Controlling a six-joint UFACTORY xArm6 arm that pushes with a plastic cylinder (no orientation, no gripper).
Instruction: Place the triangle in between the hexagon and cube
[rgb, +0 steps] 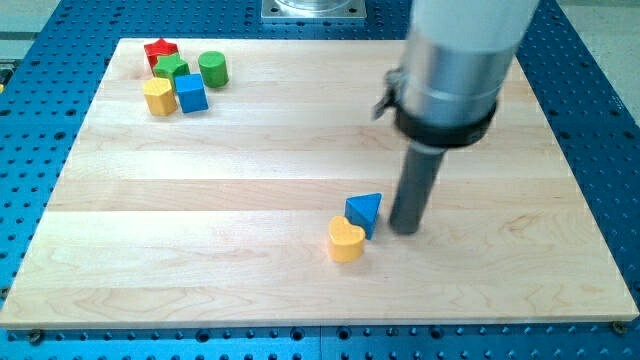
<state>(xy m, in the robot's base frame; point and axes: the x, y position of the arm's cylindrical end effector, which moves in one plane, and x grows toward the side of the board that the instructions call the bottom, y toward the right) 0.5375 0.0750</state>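
Observation:
The blue triangle (365, 211) lies right of the board's centre, touching a yellow heart (346, 240) just below and left of it. My tip (405, 229) rests on the board just to the triangle's right, a small gap away. The yellow hexagon (159, 97) and the blue cube (190, 93) sit side by side at the view's top left, touching or nearly so.
A red star (160, 51), a green star (171, 69) and a green cylinder (212, 69) cluster with the hexagon and cube at the top left. The wooden board (300, 150) lies on a blue perforated table (600, 120).

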